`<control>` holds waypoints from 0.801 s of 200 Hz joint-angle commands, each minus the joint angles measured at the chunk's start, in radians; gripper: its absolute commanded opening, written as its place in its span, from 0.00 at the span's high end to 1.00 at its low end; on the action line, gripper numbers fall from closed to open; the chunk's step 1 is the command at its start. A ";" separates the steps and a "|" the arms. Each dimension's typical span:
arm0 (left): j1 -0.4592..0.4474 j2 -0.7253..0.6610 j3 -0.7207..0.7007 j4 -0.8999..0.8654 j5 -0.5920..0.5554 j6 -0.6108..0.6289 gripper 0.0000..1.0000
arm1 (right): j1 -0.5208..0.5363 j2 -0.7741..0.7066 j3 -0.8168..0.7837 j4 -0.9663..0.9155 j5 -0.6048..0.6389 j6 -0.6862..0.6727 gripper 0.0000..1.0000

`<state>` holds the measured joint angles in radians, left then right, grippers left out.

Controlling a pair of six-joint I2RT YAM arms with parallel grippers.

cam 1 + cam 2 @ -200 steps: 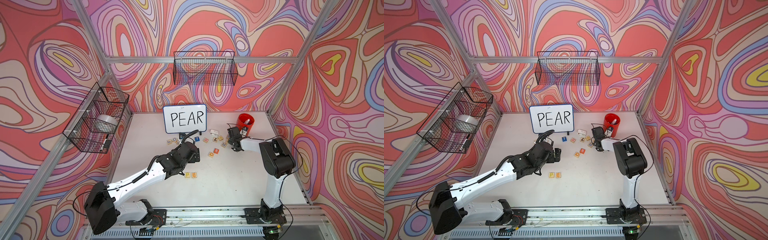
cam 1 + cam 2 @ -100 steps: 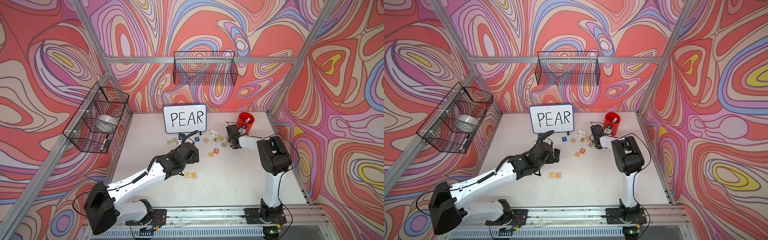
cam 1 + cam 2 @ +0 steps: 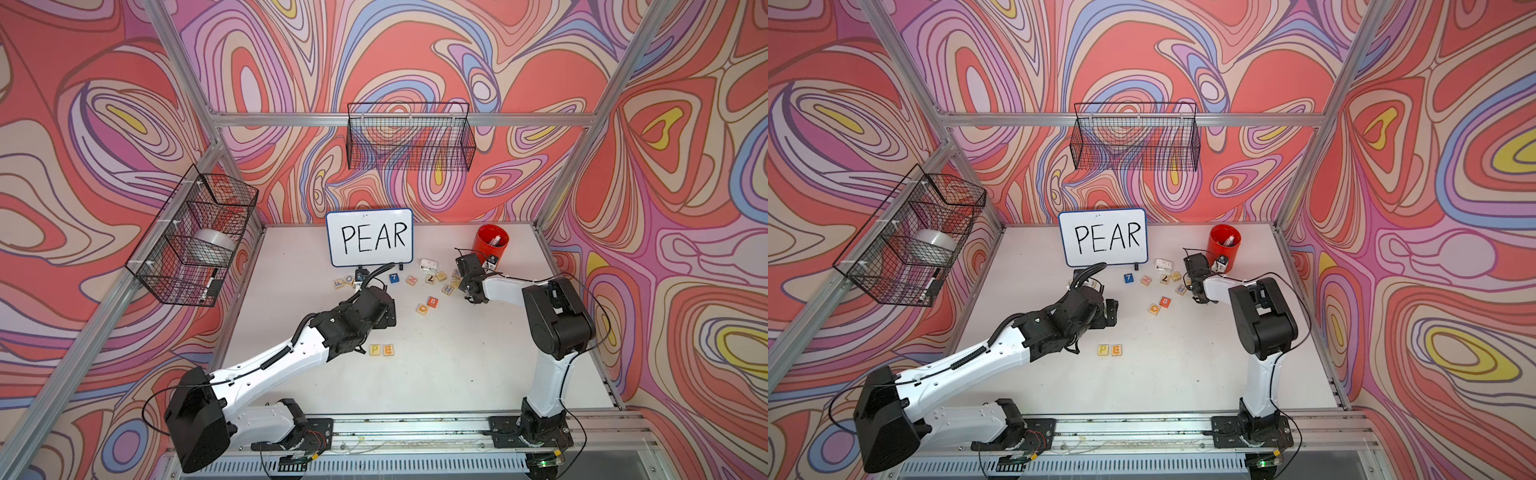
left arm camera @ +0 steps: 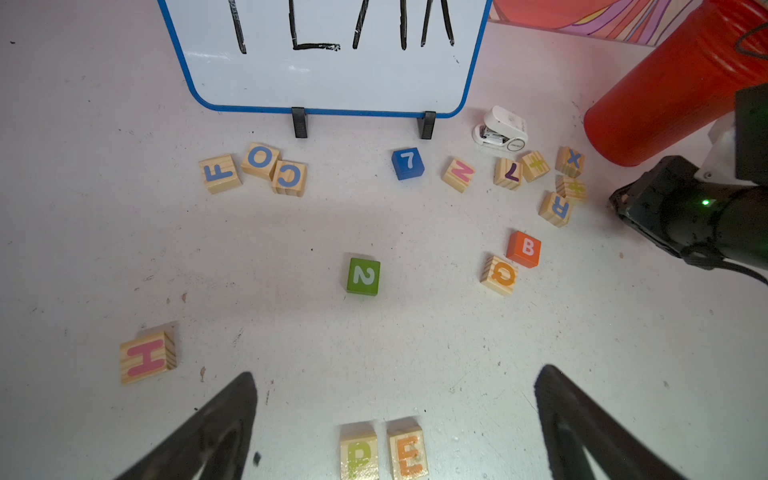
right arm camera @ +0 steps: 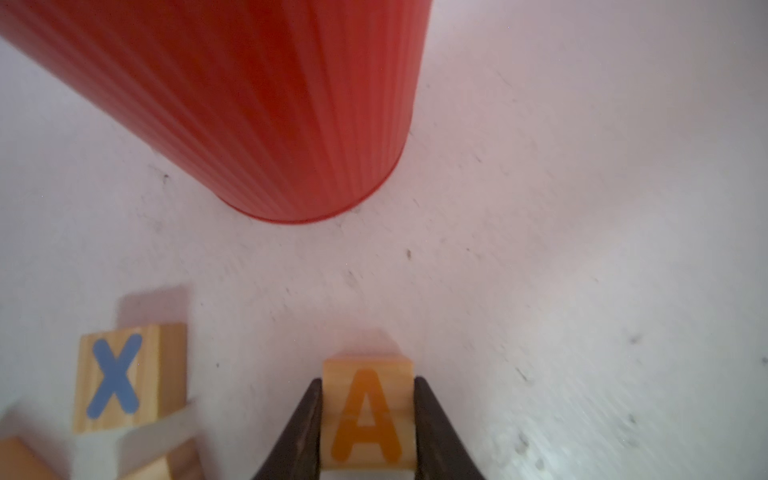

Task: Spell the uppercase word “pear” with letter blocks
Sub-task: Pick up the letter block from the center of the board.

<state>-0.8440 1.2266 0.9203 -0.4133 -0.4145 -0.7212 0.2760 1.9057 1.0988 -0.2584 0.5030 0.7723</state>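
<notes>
The P block [image 3: 375, 349] [image 4: 359, 455] and E block [image 3: 388, 350] [image 4: 409, 451] lie side by side near the table's middle front. My left gripper [image 4: 395, 378] [image 3: 388, 318] hovers open just behind them, holding nothing. The blue R block [image 4: 556, 208] [image 3: 447, 289] lies in the cluster at back right. Beside the red cup [image 5: 257, 104], my right gripper [image 5: 368, 380] is shut on the orange A block [image 5: 368, 415], its fingers [image 5: 307, 415] pressed on two opposite sides. I cannot tell whether the A block is off the table.
A whiteboard [image 3: 370, 237] reading PEAR stands at the back. Loose blocks lie before it: F [image 4: 219, 172], O, C, blue 7 [image 4: 408, 163], N, green 2 [image 4: 363, 276], orange B [image 4: 524, 248], Q, H [image 4: 147, 357], X [image 5: 114, 378]. A small white device [image 4: 500, 133] sits nearby.
My right gripper has closed onto the A block, and its arm has shifted slightly to the right and toward the front. The left arm has stayed where it was, open.
</notes>
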 commanded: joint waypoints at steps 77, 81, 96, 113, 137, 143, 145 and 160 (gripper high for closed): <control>0.005 -0.036 -0.011 -0.126 -0.012 -0.085 0.00 | 0.240 -0.460 -0.230 -0.100 -0.087 0.031 0.67; 0.005 -0.037 -0.011 -0.137 -0.013 -0.092 0.00 | 0.260 -0.473 -0.240 -0.096 -0.090 0.030 0.66; 0.004 -0.045 -0.023 -0.168 -0.013 -0.115 0.00 | 0.333 -0.518 -0.282 -0.073 -0.115 0.023 0.67; 0.004 -0.062 -0.042 -0.186 -0.010 -0.136 0.00 | 0.414 -0.544 -0.314 -0.061 -0.144 0.009 0.67; 0.005 -0.092 -0.064 -0.210 -0.009 -0.157 0.00 | 0.547 -0.538 -0.336 -0.052 -0.143 -0.009 0.66; 0.005 -0.100 -0.069 -0.215 -0.008 -0.160 0.00 | 0.578 -0.532 -0.347 -0.035 -0.153 -0.015 0.66; 0.004 -0.104 -0.071 -0.217 -0.009 -0.162 0.00 | 0.587 -0.530 -0.351 -0.029 -0.157 -0.015 0.66; 0.005 -0.130 -0.081 -0.233 -0.010 -0.170 0.00 | 0.649 -0.508 -0.376 0.010 -0.182 -0.027 0.66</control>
<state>-0.8440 1.1393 0.8593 -0.5728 -0.4084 -0.8471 0.8452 1.3739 0.7601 -0.2970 0.3580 0.7723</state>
